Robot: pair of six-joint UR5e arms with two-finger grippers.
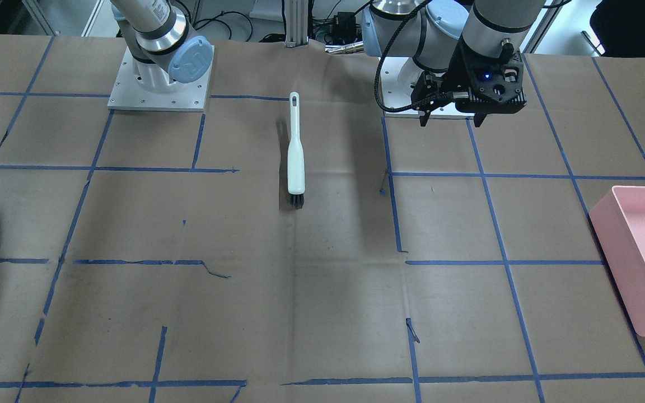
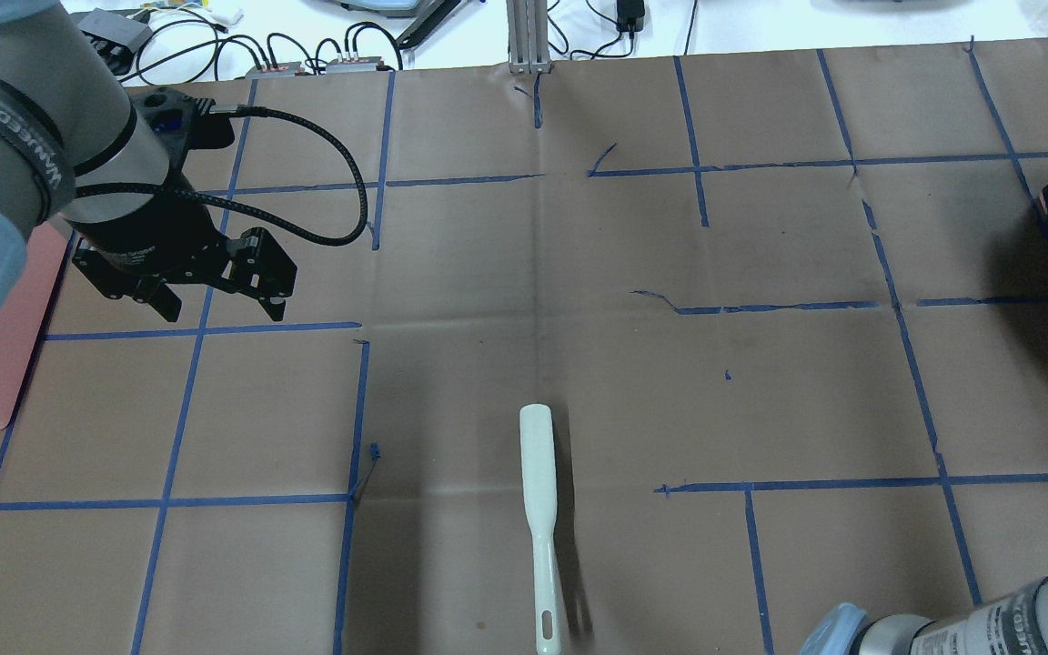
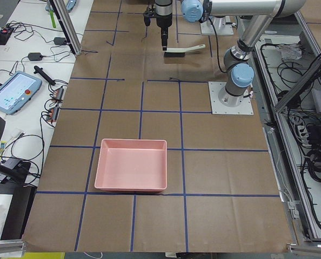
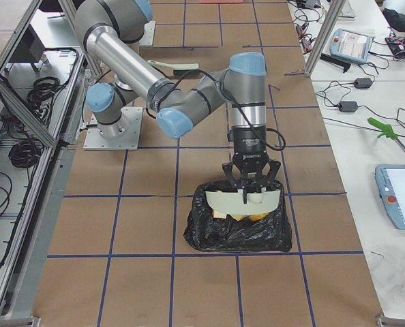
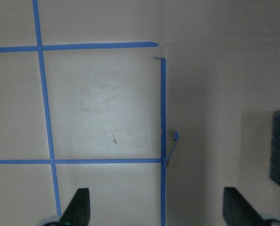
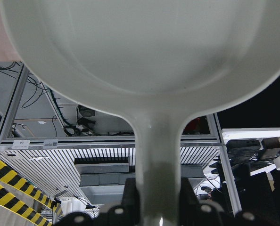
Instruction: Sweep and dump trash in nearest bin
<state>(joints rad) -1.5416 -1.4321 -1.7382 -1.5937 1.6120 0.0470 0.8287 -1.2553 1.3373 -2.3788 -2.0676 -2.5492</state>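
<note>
Dumping step: right claw (image 4: 249, 194) clamped on dustpan (image 4: 224, 199) handle over bin (image 4: 236, 237); tip steeply, lip inside rim (trash (image 4: 257, 216) partly visible within); left claw (image 2: 220, 309) spread, idle.

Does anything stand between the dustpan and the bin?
Nothing visible does. The right gripper holds the dustpan tilted directly over the bin, whose mouth is open, and yellowish trash shows just under the pan's lip.
</note>
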